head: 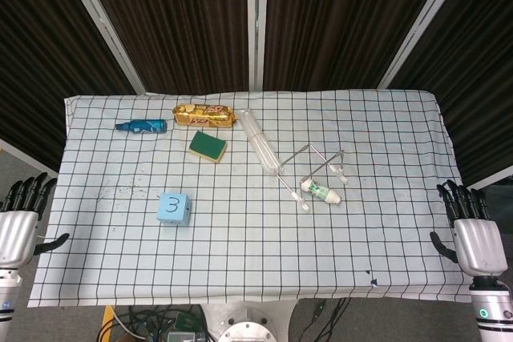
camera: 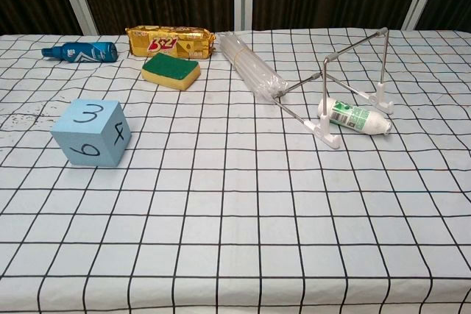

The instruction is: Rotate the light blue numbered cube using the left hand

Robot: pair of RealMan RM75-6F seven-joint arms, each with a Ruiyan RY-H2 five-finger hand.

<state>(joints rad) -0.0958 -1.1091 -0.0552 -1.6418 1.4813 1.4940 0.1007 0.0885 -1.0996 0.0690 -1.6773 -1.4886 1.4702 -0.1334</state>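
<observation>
The light blue numbered cube (head: 173,208) (camera: 91,132) sits on the checked tablecloth, left of centre, with a 3 on its top face and a 6 on the face toward me. My left hand (head: 22,222) hangs off the table's left edge, well left of the cube, its fingers apart and holding nothing. My right hand (head: 473,234) is off the table's right edge, far from the cube, fingers also apart and empty. Neither hand shows in the chest view.
At the back lie a blue bottle (head: 141,126), a gold biscuit pack (head: 205,114), a green-and-yellow sponge (head: 208,146) and a clear tube (head: 261,142). A wire stand (head: 317,167) with a small white bottle (head: 324,192) sits right of centre.
</observation>
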